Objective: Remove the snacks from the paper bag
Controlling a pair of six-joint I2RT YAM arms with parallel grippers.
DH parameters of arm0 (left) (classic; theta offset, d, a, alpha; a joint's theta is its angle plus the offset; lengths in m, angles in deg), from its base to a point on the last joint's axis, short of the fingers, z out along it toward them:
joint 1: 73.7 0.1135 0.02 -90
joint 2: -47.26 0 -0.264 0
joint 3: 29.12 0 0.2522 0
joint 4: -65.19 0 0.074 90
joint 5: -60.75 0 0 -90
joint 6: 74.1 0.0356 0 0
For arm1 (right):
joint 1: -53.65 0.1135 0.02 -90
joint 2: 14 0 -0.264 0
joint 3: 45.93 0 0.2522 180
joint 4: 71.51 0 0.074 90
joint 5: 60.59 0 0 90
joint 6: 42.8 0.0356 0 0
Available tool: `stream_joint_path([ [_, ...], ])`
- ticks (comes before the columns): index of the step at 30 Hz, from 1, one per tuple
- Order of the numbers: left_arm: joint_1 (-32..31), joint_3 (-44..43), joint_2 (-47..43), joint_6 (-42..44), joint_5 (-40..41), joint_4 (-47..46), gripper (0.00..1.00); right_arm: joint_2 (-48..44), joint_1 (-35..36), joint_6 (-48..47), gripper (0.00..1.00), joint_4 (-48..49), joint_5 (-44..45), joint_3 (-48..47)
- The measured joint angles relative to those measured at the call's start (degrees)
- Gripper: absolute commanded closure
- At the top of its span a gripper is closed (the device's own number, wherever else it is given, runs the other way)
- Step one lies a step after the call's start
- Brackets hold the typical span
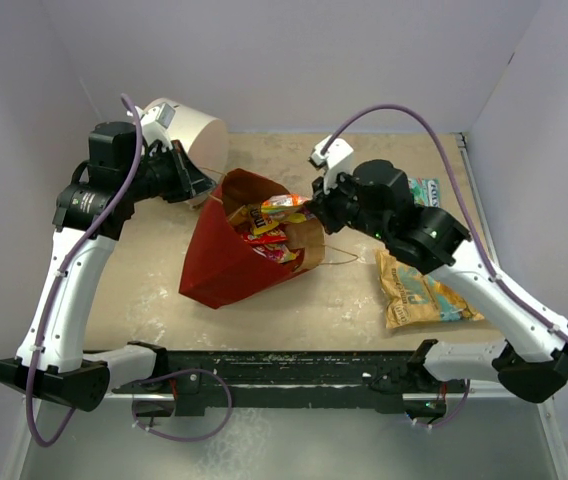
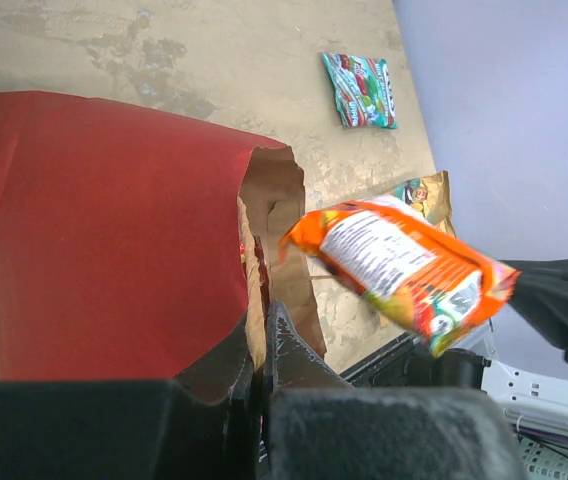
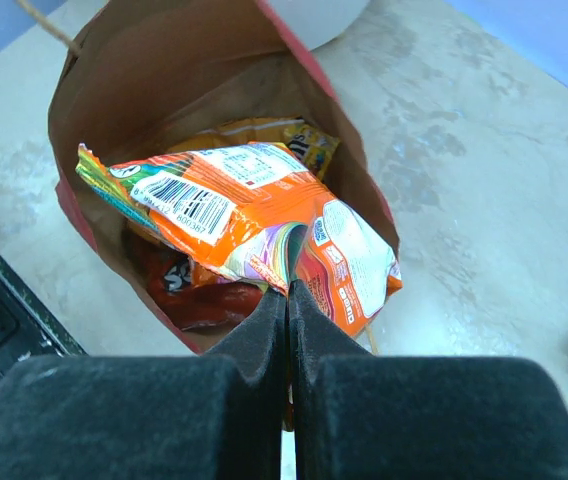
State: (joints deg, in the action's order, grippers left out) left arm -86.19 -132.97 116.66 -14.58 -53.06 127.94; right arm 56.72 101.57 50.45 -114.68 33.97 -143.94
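Left pincer (image 2: 262, 338) clamped shut, arm arched, reaching inward. Right pincer (image 3: 289, 298) clamped shut, forearm angled toward centre.

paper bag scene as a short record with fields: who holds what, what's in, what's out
left gripper: shut on the bag rim
right gripper: shut on the orange packet, at the bag's mouth
in bag: red packet, yellow packet
out on table: tan packet, teal packet
task: not done, packets left inside
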Motion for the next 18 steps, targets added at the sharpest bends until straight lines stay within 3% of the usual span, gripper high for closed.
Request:
stream_joint_path([
  [11, 0.00, 0.00, -0.07, 0.11, 0.04, 0.00, 1.00, 1.62, -0.74, 15.45, 1.00, -12.61, 19.74, -13.33],
  [18, 0.00, 0.63, -1.09, 0.11, 0.09, 0.04, 1.00, 4.15, -8.61, 25.14, 1.00, -19.76, 30.18, -17.03],
])
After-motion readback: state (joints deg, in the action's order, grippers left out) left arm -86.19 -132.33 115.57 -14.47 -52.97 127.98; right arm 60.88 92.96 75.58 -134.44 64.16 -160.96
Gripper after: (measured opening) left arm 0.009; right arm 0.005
